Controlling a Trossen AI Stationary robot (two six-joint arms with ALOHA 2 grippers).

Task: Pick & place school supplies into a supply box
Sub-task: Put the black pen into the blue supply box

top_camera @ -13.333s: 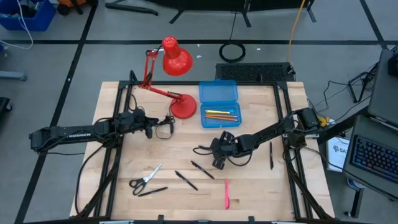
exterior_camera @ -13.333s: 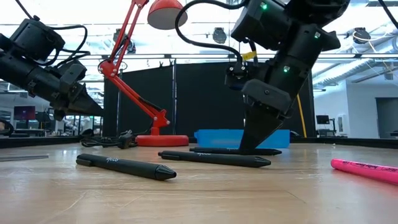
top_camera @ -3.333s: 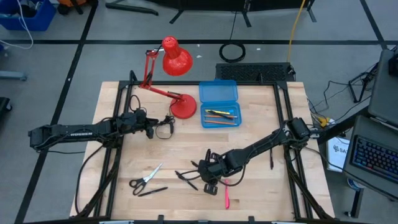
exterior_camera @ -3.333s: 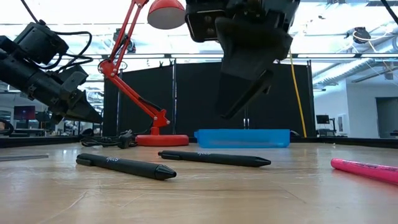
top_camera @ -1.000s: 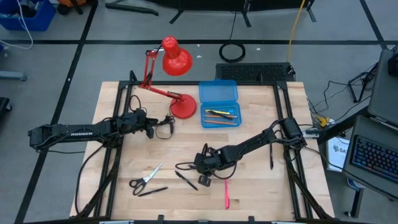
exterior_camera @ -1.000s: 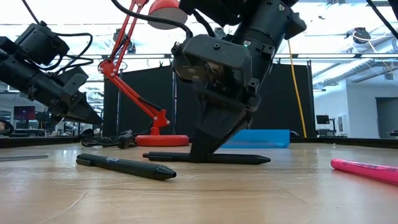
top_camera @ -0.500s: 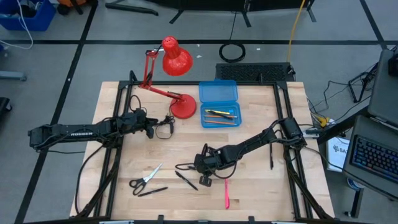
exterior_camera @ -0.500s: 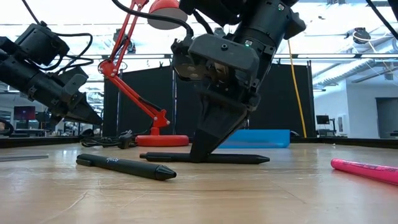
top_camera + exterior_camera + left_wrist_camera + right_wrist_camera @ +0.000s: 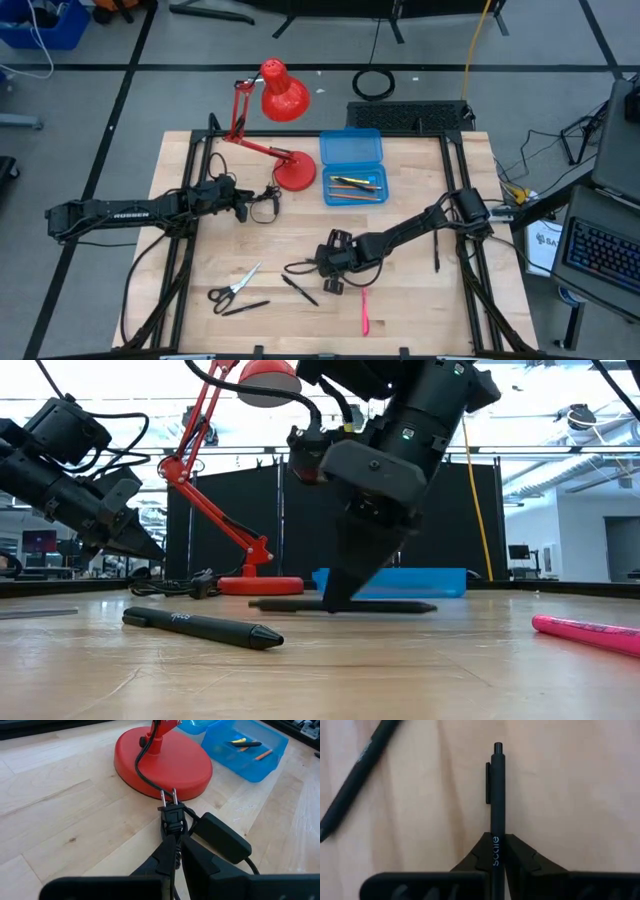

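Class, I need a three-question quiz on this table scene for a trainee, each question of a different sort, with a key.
1. True or false: the right hand is shut on a black pen.
2. Which lies nearest the table's front edge? A) scissors B) pink pen C) lamp
3. Fill in: the blue box stands ____, with supplies inside.

Key: 1 true; 2 B; 3 open

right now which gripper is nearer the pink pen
Right. The right gripper is shut on a black pen just beside the pink pen; the left gripper waits far across the table by the red lamp base.
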